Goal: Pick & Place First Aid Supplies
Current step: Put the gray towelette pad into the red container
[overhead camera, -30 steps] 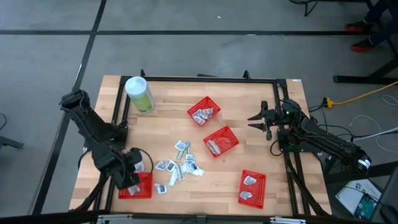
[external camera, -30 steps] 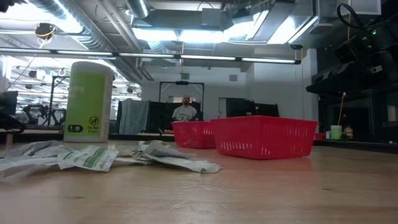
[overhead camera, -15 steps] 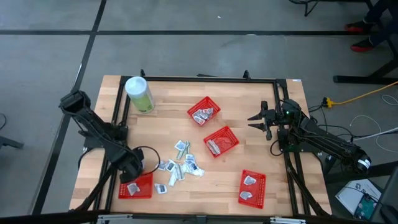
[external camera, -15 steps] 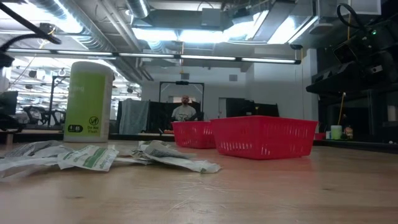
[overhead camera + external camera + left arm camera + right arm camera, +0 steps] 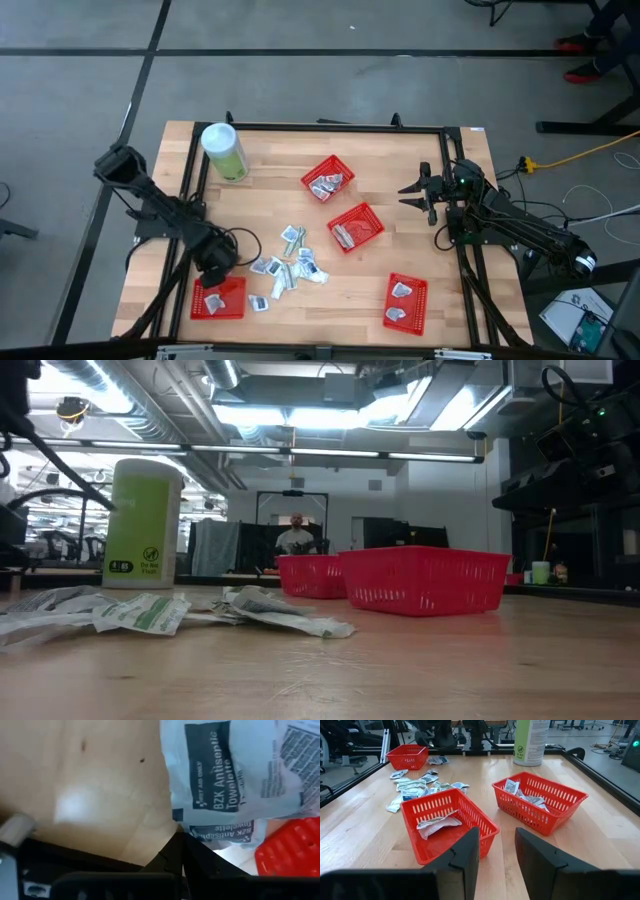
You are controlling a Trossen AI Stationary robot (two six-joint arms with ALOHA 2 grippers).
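Red corner basket sits under our closed, empty left gripper; our right gripper waits open

Packet, upper right, left wrist view: "FIRST AID ONLY", "BZK Antiseptic Towelette". Second packet below it: "BZK Antiseptic Towelette". Canister, low view, left: label print too small to read.

Right gripper: fingers parted, nothing between them. Three red mesh baskets on wooden table. Packets inside the nearest two. Loose first aid supplies beyond. Green canister at far edge.
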